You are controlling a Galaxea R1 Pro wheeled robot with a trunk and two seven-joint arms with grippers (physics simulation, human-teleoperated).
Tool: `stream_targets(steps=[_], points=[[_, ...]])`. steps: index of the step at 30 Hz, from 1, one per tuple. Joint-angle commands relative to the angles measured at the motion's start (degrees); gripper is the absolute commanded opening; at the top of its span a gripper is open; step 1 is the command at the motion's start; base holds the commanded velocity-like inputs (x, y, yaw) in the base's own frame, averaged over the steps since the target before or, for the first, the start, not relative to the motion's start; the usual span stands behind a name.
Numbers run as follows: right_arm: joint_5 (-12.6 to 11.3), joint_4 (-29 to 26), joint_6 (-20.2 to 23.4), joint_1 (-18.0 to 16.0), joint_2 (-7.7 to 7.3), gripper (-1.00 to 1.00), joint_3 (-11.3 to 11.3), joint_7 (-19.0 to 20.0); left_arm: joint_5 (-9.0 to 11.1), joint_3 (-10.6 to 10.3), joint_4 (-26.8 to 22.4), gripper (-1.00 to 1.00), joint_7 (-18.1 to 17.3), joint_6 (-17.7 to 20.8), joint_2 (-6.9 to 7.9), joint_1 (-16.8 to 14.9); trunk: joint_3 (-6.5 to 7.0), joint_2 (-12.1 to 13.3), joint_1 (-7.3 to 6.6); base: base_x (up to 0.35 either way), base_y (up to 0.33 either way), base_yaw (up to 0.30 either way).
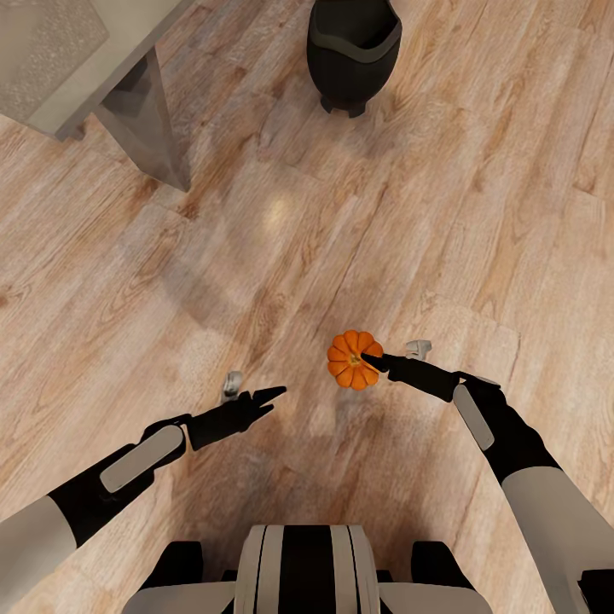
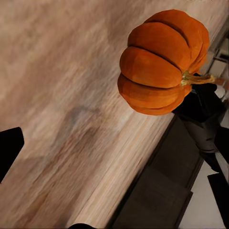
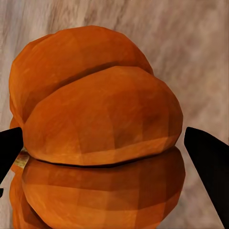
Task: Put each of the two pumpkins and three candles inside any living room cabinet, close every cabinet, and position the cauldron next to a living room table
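A bright orange ribbed pumpkin with a tan stem, a black cauldron, black grippers, and a pale brown wood-grain floor.

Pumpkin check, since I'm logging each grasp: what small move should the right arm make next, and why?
Probably carry it off toward a cabinet: the right gripper fingers already flank the pumpkin, and no cabinet is in sight here.

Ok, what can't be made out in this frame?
- Cauldron: head view, its top is cut off by the picture's edge.
- Table: head view, just one corner is in frame.
- Pumpkin: right wrist view, too close; right gripper contact is unclear.
- Left gripper: finger gap unclear.
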Motion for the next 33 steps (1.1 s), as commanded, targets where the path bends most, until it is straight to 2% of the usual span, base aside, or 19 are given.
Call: stream_targets(steps=[1,15,16,17,20,33], points=[[-0.03,0.0,0.01,0.0,-0.02,-1.0,-0.03,0.0,0.01,0.05,0.06,1.0,-0.14,0.01,-0.06,0.01,0.0,0.0,0.0,0.0,0.0,0.0],[-0.03,0.01,0.0,0.0,-0.02,-1.0,-0.05,-0.01,-0.18,0.25,-0.42,1.0,-0.19,-0.48,-0.53,-0.03,0.0,0.0,0.0,-0.041,-0.052,0.0],[-0.03,0.05,0.0,0.01,-0.01,-1.0,-0.01,-0.02,-0.97,0.19,-0.26,1.0,-0.19,-0.53,-0.54,-0.02,0.0,0.0,0.0,0.0,0.0,0.0],[-0.03,0.08,0.0,0.03,0.0,-1.0,0.02,-0.03,-3.0,0.21,-0.46,1.0,-0.25,-0.57,-0.55,-0.03,0.0,0.0,0.0,0.0,0.0,0.0],[0.05,0.04,-0.03,0.05,0.0,-1.0,0.02,-0.03,-5.52,0.18,-0.43,1.0,-0.35,-0.6,-0.62,-0.04,0.0,0.0,0.0,0.0,0.0,0.0],[0.29,0.08,-0.03,0.17,0.0,-1.0,0.02,-0.15,-5.96,0.4,-0.6,1.0,-0.45,-0.59,-0.63,-0.05,0.0,0.0,0.0,0.0,0.0,0.0]])
